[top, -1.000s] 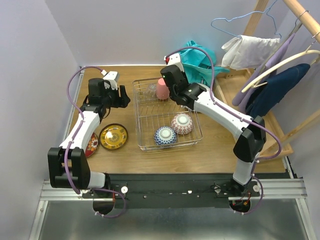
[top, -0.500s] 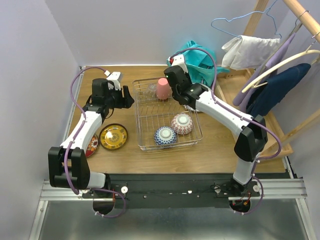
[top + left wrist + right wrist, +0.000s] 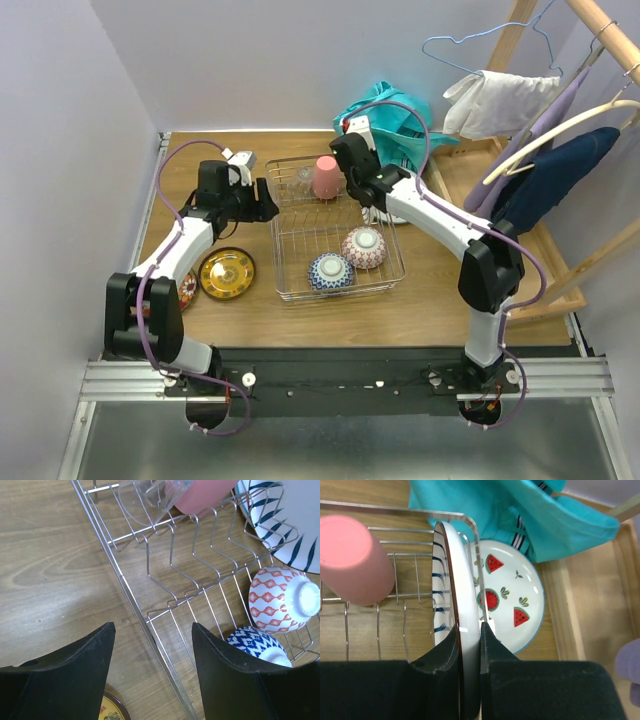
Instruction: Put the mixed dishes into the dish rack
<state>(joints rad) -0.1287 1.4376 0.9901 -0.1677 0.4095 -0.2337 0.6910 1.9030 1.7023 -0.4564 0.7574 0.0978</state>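
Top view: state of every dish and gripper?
Striped plate: on edge at rack.
Melon plate: flat, outside rack.
Cup: in rack.
Glass: in rack.
Red bowl: inverted in rack.
Blue bowl: inverted in rack.
Gold saucer: on table.
Red saucer: on table, partly hidden.
Left gripper: open, empty.
Right gripper: shut on striped plate.

The left arm [image 3: 170, 255] ran from a low elbow at the near left up toward 1 o'clock. Its wrist was bent so that the left gripper [image 3: 268, 205] faced 3 o'clock. In the wrist view its two dark fingers [image 3: 65, 670] stood wide apart, with nothing held between them. The right arm [image 3: 440, 225] stretched from a raised elbow toward 10 o'clock, and its wrist was turned downward at the far end. The right gripper [image 3: 467, 639] was pinched tight on the rim of the blue-striped plate [image 3: 451, 570], one finger against each face, and held it on edge.
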